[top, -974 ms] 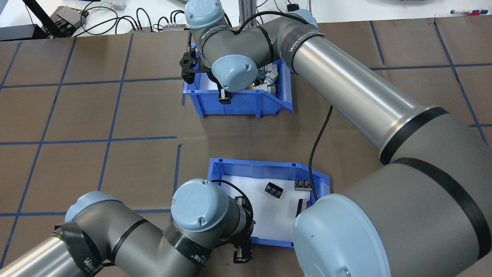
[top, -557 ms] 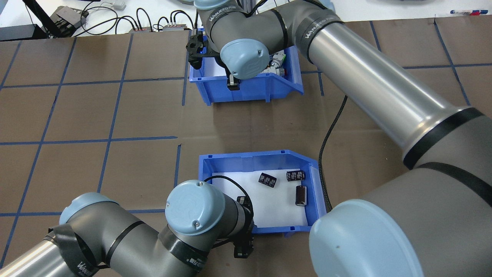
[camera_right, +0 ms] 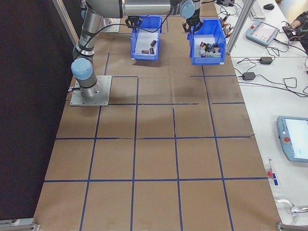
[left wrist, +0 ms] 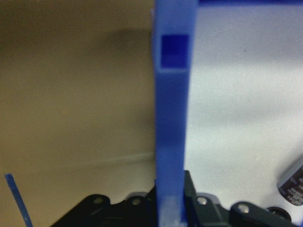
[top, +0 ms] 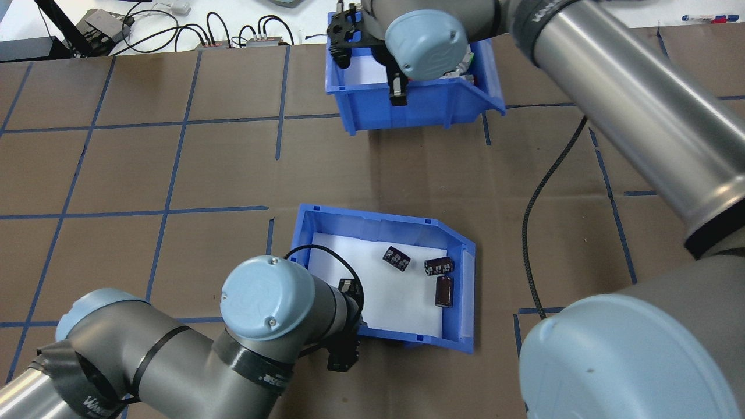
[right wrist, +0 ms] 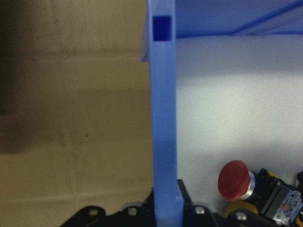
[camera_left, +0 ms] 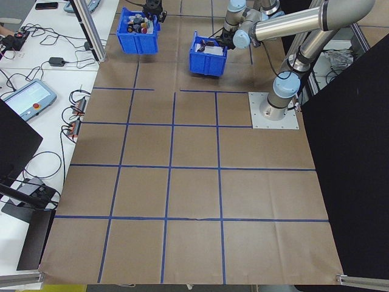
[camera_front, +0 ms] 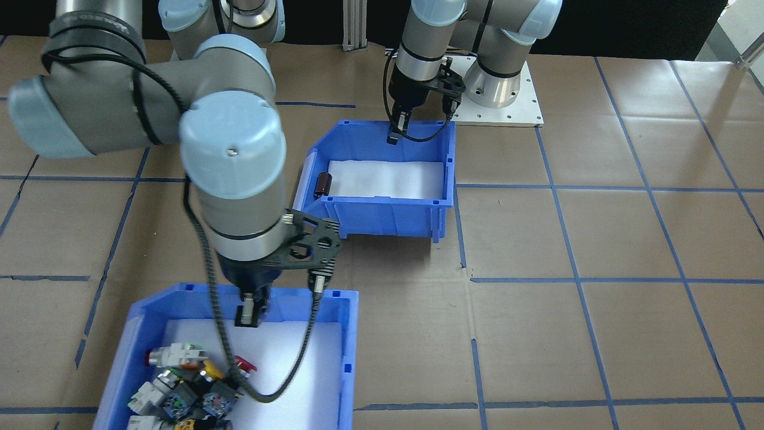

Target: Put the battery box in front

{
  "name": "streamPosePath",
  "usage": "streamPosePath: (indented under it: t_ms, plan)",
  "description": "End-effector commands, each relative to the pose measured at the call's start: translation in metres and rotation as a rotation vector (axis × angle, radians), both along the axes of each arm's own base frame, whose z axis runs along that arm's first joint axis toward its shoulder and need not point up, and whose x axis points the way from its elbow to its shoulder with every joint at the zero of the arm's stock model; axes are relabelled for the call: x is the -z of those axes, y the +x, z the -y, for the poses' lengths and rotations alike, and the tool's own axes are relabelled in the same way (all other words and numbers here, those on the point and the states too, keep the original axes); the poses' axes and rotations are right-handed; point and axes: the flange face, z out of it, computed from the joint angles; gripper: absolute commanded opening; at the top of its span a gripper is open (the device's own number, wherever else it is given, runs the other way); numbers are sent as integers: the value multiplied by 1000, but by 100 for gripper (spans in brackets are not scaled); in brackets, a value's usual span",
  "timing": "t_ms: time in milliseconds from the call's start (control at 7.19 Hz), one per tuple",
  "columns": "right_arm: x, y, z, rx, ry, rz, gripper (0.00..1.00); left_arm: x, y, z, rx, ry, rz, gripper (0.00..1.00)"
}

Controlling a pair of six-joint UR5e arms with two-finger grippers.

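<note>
The battery box (top: pixel 372 224) is a blue bin with a white liner and three dark batteries (top: pixel 438 266) near its cut-away side. It sits in the near middle of the overhead view, also shown as the battery box (camera_front: pixel 388 206) in the front-facing view. My left gripper (top: pixel 343 352) is shut on its near wall, and that wall (left wrist: pixel 170 123) runs between the fingers in the left wrist view. A second blue bin (top: pixel 419 110) with push-button switches, one red-capped (right wrist: pixel 234 179), is at the far edge. My right gripper (top: pixel 397 96) is shut on its wall.
Cables and boxes (top: pixel 145 26) lie on the white bench beyond the table's far edge. The right arm's black cable (top: pixel 547 192) hangs to the right of the battery box. The arms' base plate (camera_front: pixel 504 101) is behind that box. Blue tape lines grid the brown table.
The right gripper has carried the switch bin farther away and to the right. The left gripper has shifted the battery box slightly left and away, turning it a little.
</note>
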Motion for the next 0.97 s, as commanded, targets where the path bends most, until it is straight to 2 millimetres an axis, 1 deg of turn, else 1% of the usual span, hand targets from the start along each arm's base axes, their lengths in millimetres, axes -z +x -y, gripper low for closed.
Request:
streamPosePath:
  t_ms: [0,139,278,417,557,696,835]
  plan:
    - [-22,-101,-8,25,5,-9,0,-23,72,24,24,-16,40,0]
    - [-22,-133,-24,5,25,-10,0,-26,103,44,11,-26,43,0]
    - [-23,-159,-46,-2,31,-9,0,-34,127,66,23,-43,49,0]
    - [-20,-181,-74,30,47,36,0,-38,135,82,22,-47,48,0]
    - [-17,-203,-102,8,64,48,0,-39,137,111,21,-34,39,0]
    - [-12,-214,-133,-10,81,49,0,-46,138,144,14,-38,32,0]
    - [-2,-212,-167,-18,86,57,0,-49,131,175,-20,-38,-55,0]
